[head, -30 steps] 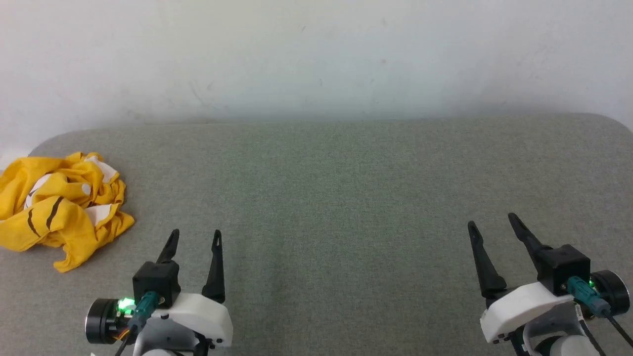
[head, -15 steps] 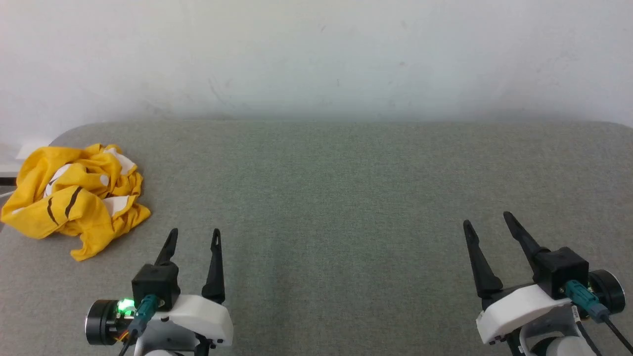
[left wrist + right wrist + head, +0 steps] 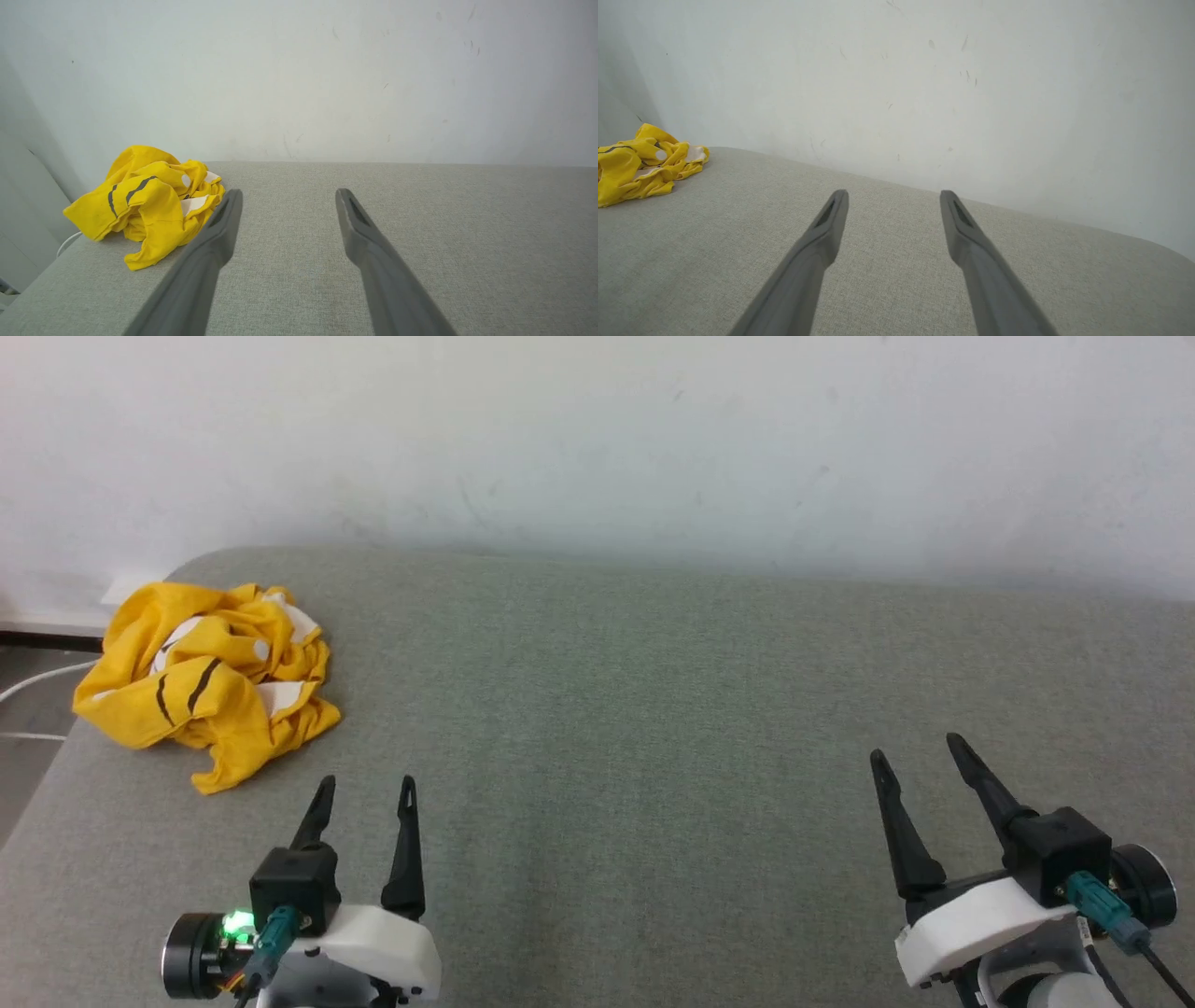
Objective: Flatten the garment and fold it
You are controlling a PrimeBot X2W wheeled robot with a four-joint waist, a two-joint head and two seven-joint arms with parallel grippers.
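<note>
The work surface (image 3: 653, 709) is a grey-green fabric-covered top with rounded corners, set against a plain white wall (image 3: 597, 429). You will find the garment (image 3: 210, 686) near the far left corner of this surface, close to the edge. It lies as a crumpled yellow heap with white patches and short black stripes showing. No sleeve, hem or collar can be told apart in the heap.

The left gripper (image 3: 367, 784) sits near the garment, on your side of it and a little to its right. Its fingers are spread apart and hold nothing. The right gripper (image 3: 915, 749) is well apart from the garment, at the right side of the surface, with its fingers likewise spread and empty. Neither gripper touches the fabric.

Task status, judged from these views: not started. Flattening is wholly outstanding, and folding can only follow it. Expect the first step to be a reach to the heap by the left arm, which is the nearer of the two.
</note>
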